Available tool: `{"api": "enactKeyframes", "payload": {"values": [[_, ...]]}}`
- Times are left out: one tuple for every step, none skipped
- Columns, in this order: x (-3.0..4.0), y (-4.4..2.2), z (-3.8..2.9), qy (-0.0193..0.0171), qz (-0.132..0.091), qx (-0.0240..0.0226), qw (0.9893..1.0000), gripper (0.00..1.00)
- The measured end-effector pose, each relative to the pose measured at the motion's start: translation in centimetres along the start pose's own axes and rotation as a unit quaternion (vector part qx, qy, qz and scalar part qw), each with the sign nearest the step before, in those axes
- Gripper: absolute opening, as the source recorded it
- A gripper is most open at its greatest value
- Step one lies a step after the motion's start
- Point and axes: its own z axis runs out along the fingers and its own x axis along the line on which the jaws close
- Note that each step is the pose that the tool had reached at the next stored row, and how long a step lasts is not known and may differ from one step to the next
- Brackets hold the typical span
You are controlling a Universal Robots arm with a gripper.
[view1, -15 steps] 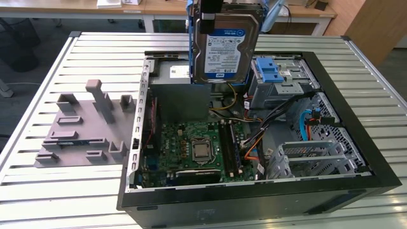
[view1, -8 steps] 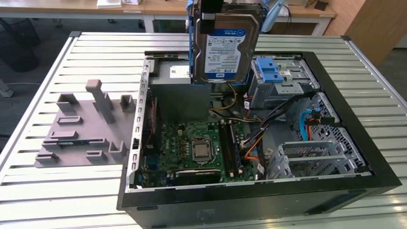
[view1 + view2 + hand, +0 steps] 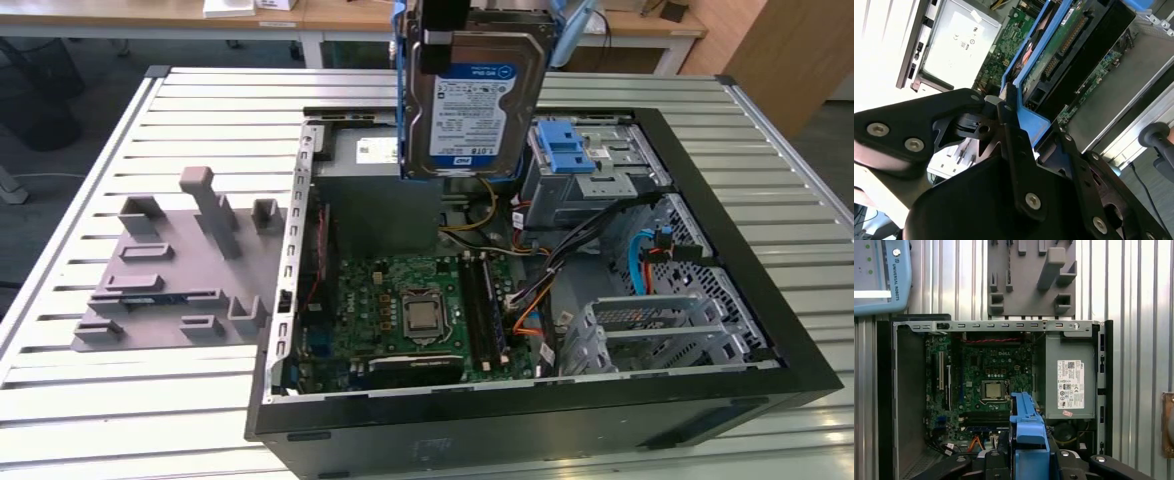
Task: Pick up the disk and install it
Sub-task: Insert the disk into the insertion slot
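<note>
Holding the disk [image 3: 474, 100] up in the air, the gripper [image 3: 1019, 125] has hold of its blue rails [image 3: 1028, 425]; the disk hangs on its end, label side out in the exterior view, and touches nothing below it; it is over the edge of the open computer case [image 3: 747, 330] where the grey power box [image 3: 363, 150] sits; just beside that, toward the exterior view's right, is the metal drive cage [image 3: 607, 165] with its blue bracket [image 3: 561, 150]; the case lies on the slatted table [image 3: 120, 400], and a grey holder [image 3: 167, 290] rests near the table's edge on the exterior view's left.

I think the job here is carrying the disk over the case; to do it well, the grip should stay firm so the disk cannot slip or swing; the disk should be kept straight, not tipped; moving slowly helps; it should stay high above the wires [image 3: 527, 305] and the green board [image 3: 400, 310], so nothing gets bumped.
</note>
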Motion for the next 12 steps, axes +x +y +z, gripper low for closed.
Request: {"api": "enactKeyframes", "payload": {"values": [[0.15, 0.0, 0.0, 0.0, 0.0, 0.0, 1.0, 0.36], [0.31, 0.0, -0.01, 0.0001, 0.0, 0.0, 1.0, 0.36], [0.5, -0.01, 0.0, 0.0, 0.0, 0.0, 1.0, 0.36], [0.7, -0.01, 0.0, 0.0, 0.0, 0.0, 1.0, 0.36], [0.88, -0.01, 0.0, 0.0, 0.0, 0.0, 1.0, 0.36], [1.06, -0.01, -0.01, 0.0, 0.0, 0.0, 1.0, 0.36], [1.24, -0.01, -0.01, 0.0, 0.0, 0.0, 1.0, 0.36], [1.42, -0.02, -0.01, 0.0, 0.0, 0.0, 1.0, 0.36], [1.81, -0.02, -0.01, 0.0, 0.0, 0.0, 1.0, 0.36], [2.24, -0.12, 0.0, -0.0001, 0.0, 0.0001, 1.0, 0.36], [2.26, -0.24, 0.0, -0.0001, 0.0, 0.0, 1.0, 0.36], [2.27, -0.45, -0.01, 0.0, 0.0, 0.0, 1.0, 0.36]]}}
